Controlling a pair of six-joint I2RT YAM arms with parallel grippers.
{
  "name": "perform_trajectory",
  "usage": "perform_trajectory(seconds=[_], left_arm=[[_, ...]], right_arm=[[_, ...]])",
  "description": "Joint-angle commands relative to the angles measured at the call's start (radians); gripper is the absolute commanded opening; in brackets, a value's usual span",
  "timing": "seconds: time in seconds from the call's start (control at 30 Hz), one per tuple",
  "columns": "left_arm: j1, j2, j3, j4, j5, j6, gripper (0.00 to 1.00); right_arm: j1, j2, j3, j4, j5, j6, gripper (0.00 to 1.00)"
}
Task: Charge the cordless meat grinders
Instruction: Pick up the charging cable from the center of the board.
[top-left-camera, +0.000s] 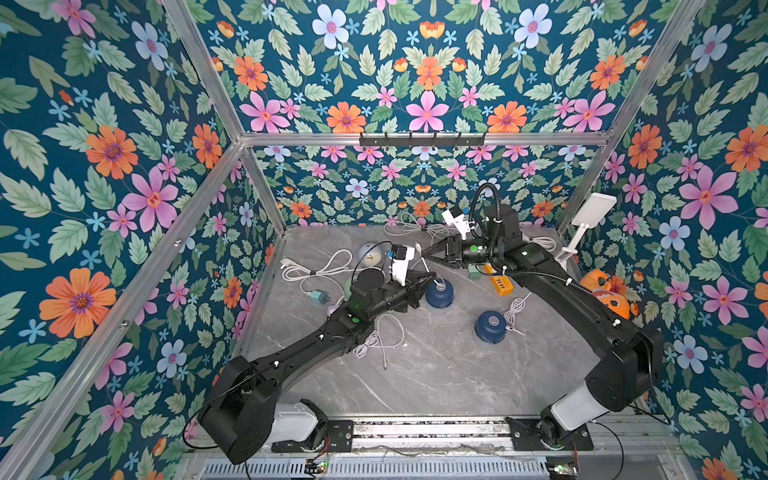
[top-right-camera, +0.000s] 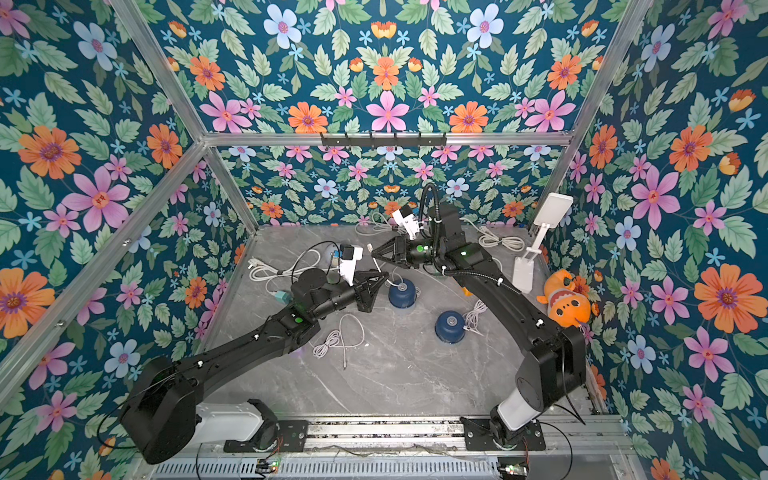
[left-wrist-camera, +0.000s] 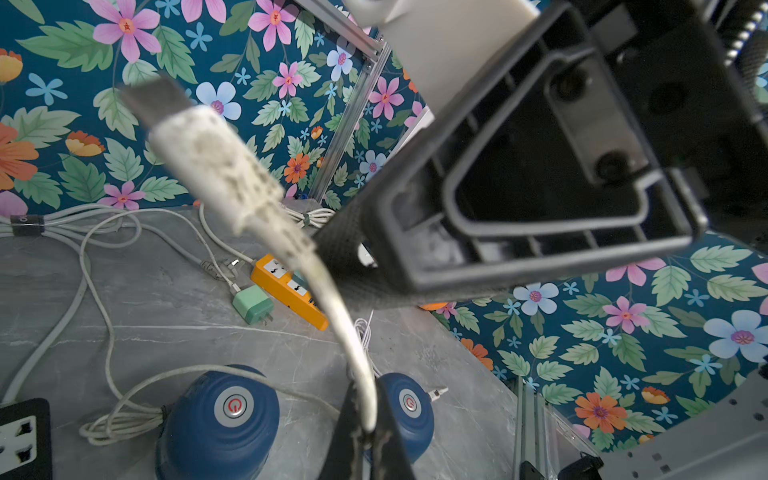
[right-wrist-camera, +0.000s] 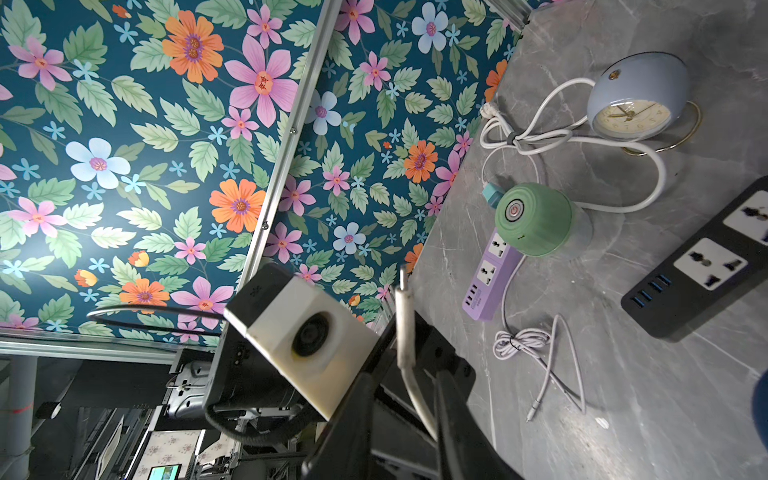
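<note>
Where both claws meet: above the counter (top-left-camera: 436, 374), just over the far navy grinder (top-left-camera: 439, 293).
Left claw (left-wrist-camera: 370, 390): clamped tight low on a white cable (left-wrist-camera: 340, 316), so the plug (left-wrist-camera: 216, 166) stands free above it for the other arm.
Right claw (right-wrist-camera: 409, 357): part open, with a finger on either side of the cable just under the plug and no squeeze showing. This is likely a handover for a better hold before plugging in.
Grinders: both navy ones sit mid-counter, the near navy grinder (top-left-camera: 491, 327) beside a coiled lead (top-left-camera: 515, 309). The mint grinder (right-wrist-camera: 534, 220) is just beside the purple strip (right-wrist-camera: 488, 278).
Strips: the orange strip (left-wrist-camera: 291, 291) and black strip (right-wrist-camera: 706, 266) lie nearby, presumably as power.
Right wrist view alone: shows the mint grinder whole, whereas both top views have the left arm over most of it.
Left wrist view alone: shows the pinch itself and both navy buttons.
</note>
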Motion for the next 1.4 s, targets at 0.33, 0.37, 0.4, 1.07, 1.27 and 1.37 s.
perform_trajectory(seconds=[0.33,0.37,0.4,1.07,1.27,1.37], left_arm=[[0.001,-0.015,-0.007,-0.012,-0.075,-0.01,0.0],[0.001,-0.015,-0.007,-0.011,-0.077,-0.009,0.0],[0.001,-0.015,-0.006,-0.012,-0.081,-0.011,0.0],[0.001,0.013,-0.001,0.015,-0.062,-0.034,0.0],[-0.001,0.026,0.001,0.02,-0.057,-0.041,0.0],[-0.002,0.032,0.002,0.028,-0.057,-0.043,0.0]], right_arm=[[0.129,-0.014,0.137,-0.382,0.492,-0.324,0.44],[0.141,-0.014,0.139,-0.39,0.518,-0.333,0.44],[0.149,-0.013,0.143,-0.4,0.547,-0.341,0.42],[0.243,0.103,0.277,-0.475,0.817,-0.441,0.33],[0.245,0.125,0.309,-0.48,0.831,-0.452,0.29],[0.247,0.132,0.323,-0.486,0.85,-0.461,0.29]])
